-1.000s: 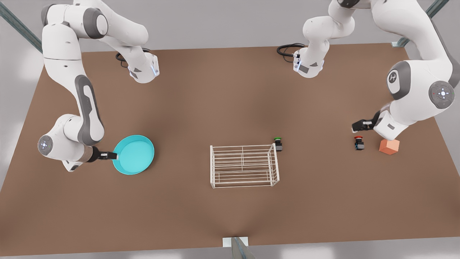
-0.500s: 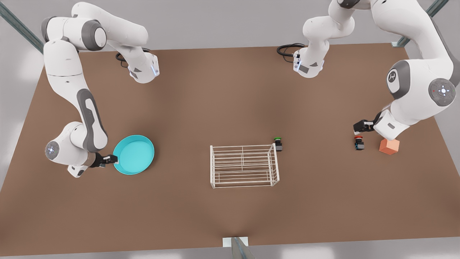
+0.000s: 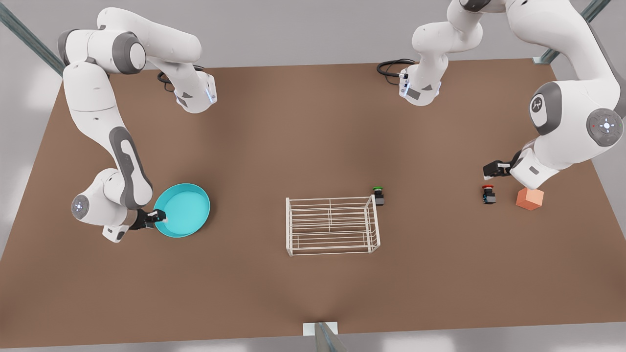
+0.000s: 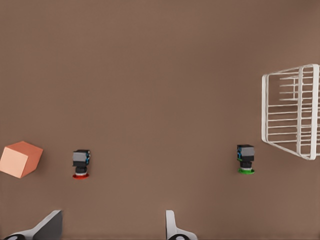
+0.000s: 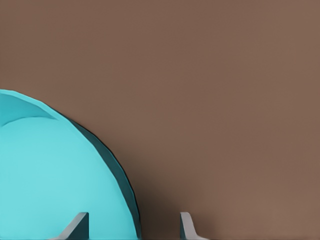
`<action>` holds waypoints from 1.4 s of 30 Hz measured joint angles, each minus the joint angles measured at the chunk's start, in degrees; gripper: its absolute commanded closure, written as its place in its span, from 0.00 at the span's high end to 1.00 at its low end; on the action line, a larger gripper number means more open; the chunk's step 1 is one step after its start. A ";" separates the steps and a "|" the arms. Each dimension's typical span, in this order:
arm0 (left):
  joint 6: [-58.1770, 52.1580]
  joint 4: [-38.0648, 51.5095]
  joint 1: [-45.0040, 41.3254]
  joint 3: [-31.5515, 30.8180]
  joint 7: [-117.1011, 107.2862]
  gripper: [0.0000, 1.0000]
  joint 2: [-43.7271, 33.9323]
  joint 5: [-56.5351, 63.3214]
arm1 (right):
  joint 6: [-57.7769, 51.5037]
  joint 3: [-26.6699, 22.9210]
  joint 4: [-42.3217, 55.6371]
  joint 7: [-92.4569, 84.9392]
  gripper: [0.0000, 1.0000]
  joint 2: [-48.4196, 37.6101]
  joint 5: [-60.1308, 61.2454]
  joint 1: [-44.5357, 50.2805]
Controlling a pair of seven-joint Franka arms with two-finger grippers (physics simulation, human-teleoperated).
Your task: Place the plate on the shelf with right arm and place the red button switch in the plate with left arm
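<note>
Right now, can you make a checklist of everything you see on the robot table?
Surface: brown table, flat and bare between items.
Plate: turquoise, flat on the table at the front view's left.
Shelf: white wire rack, mid-table, nothing on top.
Red button switch: lying on its side on the table, untouched.
Clutter: green button switch beside the shelf's corner; orange cube near the red one.
Right gripper: open, fingers straddling the plate's rim.
Left gripper: open, hovering above the red button switch.
Cables: black loops at both arm bases.
Surroundings: grey floor, metal frame bars.
</note>
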 measured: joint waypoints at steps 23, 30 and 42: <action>-0.54 -0.14 -0.01 -0.09 0.76 1.00 0.06 0.17 | -4.46 1.21 0.52 -6.17 0.26 -1.00 1.16 0.03; -0.32 -0.80 0.27 0.25 0.68 1.00 0.17 0.20 | -7.53 2.36 1.96 -7.42 0.26 -2.71 2.79 0.02; 7.12 -20.61 9.72 1.84 -10.17 1.00 -1.81 -2.43 | -14.44 10.68 14.87 -8.20 0.26 -6.80 5.54 3.21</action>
